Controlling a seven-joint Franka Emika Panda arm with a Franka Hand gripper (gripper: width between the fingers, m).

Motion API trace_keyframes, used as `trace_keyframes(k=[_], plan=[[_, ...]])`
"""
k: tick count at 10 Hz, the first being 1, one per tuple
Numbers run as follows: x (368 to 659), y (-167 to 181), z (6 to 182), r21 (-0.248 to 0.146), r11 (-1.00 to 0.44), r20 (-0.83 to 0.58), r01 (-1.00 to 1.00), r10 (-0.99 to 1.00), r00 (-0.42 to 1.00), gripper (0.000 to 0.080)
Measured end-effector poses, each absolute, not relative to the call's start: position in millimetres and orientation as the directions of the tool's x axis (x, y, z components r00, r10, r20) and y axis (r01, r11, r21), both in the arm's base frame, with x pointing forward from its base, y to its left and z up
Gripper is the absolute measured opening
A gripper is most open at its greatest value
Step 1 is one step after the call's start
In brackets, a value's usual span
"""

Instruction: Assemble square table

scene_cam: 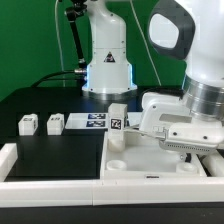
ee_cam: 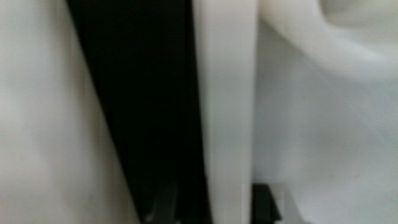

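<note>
Front border rail (scene_cam: 50, 188) lies nearest the camera, running across the exterior view; a second rail turns back along the exterior view's left.

Just behind it is the slab (scene_cam: 140, 160), flat on the table and white, with a round recess visible at its near corner on the exterior view's left; it is square, so it has no long axis to line up with.

The gripper (scene_cam: 187, 150) hangs low over the part of the slab towards the exterior view's right, touching it or very close; the slab lies straight below the gripper, not off to one side; there is only one arm, so no choice of reach.

Finger state: cannot tell from outside, as the wrist body hides the tips.

Upright leg (scene_cam: 118, 120) stands at the slab's far edge with its tag facing the camera and its long axis vertical; it is to the exterior view's left of the gripper and apart from it.

Two legs (scene_cam: 28, 124) sit further back on the black table (scene_cam: 40, 100), side by side and well apart from the slab; the fourth leg is not seen.

Marker board (scene_cam: 92, 121) lies flat between those legs and the upright one; the arm base (scene_cam: 107, 65) is farthest.

The wrist view is blurred and very close; it gives what the outside camera does not: two dark fingertips (ee_cam: 164, 208) with a white strip running between them and a black band alongside; whether they pinch that strip is unclear.

The exterior view alone gives the layout.
</note>
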State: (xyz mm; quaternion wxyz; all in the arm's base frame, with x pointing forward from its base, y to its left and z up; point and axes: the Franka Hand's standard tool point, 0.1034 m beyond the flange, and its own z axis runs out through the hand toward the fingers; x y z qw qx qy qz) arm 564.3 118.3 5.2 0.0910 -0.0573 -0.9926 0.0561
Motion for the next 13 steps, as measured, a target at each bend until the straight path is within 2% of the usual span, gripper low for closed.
trace_keyframes(k=[1, 3, 4, 5, 6, 7, 12, 13], plan=[[566, 113, 5.8, -0.127, 0.986, 0.172, 0.111, 0.132, -0.976, 0.0111], [567, 100, 7.3, -0.145, 0.982, 0.172, 0.124, 0.148, -0.974, 0.0458], [568, 94, 8.0, -0.154, 0.980, 0.170, 0.130, 0.156, -0.973, 0.0581], [568, 92, 7.9, -0.155, 0.979, 0.170, 0.133, 0.159, -0.973, 0.0581], [568, 91, 7.8, -0.155, 0.979, 0.170, 0.135, 0.161, -0.972, 0.0635], [568, 90, 7.7, -0.155, 0.979, 0.170, 0.135, 0.161, -0.972, 0.0645], [569, 91, 9.2, -0.159, 0.977, 0.168, 0.145, 0.171, -0.971, 0.0649], [574, 95, 30.2, -0.186, 0.968, 0.145, 0.169, 0.198, -0.970, 0.0649]])
